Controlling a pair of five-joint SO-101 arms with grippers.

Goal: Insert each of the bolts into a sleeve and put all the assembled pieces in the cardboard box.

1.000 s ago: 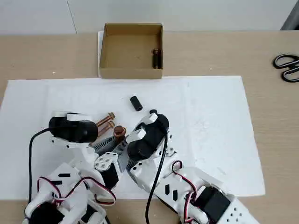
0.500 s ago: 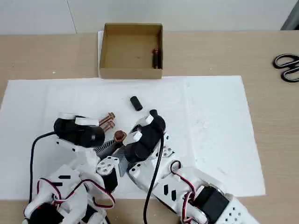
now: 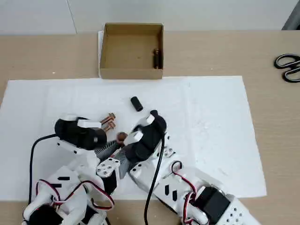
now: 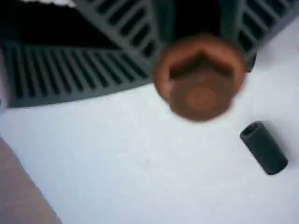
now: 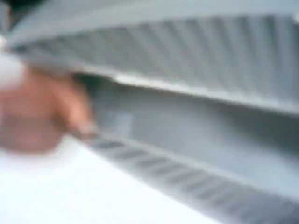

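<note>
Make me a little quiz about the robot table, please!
1. True or false: the cardboard box is empty.
2. How many copper bolts lie loose, side by side, on the white paper?
3. At the right of the high view, what lies on the table? A scissors B hammer C cup
Key: 1 false, an assembled piece lies inside; 2 two; 3 A.

The cardboard box [image 3: 130, 73] stood behind the sleeve [image 3: 136, 103], an assembled piece [image 3: 157, 58] inside. Two bolts [image 3: 108, 122] lay nearer me, leftward.
</note>
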